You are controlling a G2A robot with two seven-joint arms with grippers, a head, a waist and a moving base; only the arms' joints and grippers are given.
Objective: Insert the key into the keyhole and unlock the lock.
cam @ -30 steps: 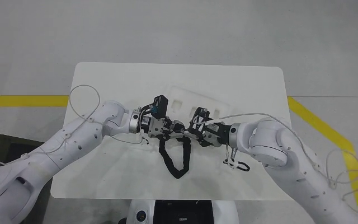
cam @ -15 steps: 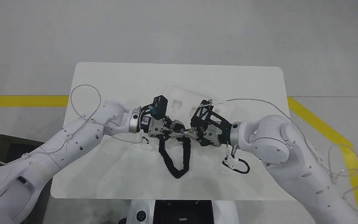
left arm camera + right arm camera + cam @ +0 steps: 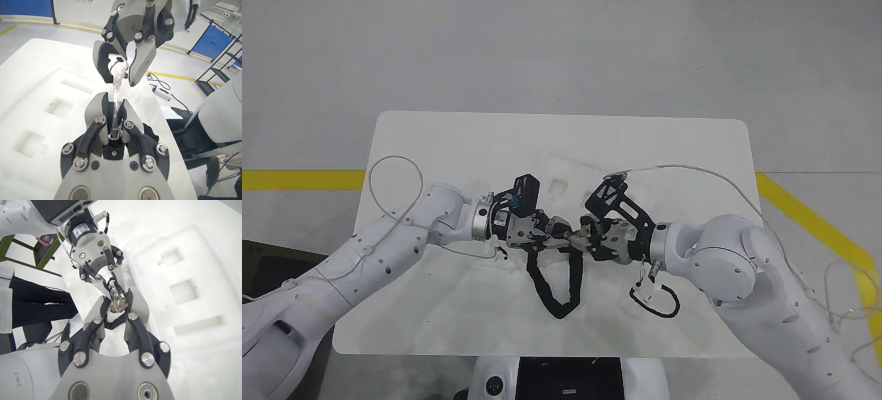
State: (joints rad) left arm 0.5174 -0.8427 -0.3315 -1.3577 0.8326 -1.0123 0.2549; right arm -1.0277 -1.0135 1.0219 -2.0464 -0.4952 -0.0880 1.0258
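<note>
I see the white table (image 3: pixel 702 150) under both arms, and a white foam tray (image 3: pixel 562 175) with rectangular pockets lies on it just beyond the two end effectors. Tip to tip over the table, the end effectors meet in front of that tray.

My left end effector (image 3: pixel 114 100) is clamped on the lock (image 3: pixel 115 121). Its fingers press either side of the chrome cylinder, which points straight out from the tips towards the other arm. A black chain (image 3: pixel 552 290) hangs from the lock, below the left end effector, and its loop hangs above the table on the near side.

My right end effector (image 3: pixel 117 298) faces the left one head on. Its fingers stand narrowly apart, one on either side of the key's head. From the left wrist camera the head rests against one dark pad (image 3: pixel 103 62), and the other fingertip sits just beside the head's far edge. I cannot tell whether that second tip touches it.

The key (image 3: pixel 118 68) bridges the gap between the two end effectors. Its blade is in the keyhole at the cylinder's end, and part of the blade shows between the cylinder and the head.
</note>
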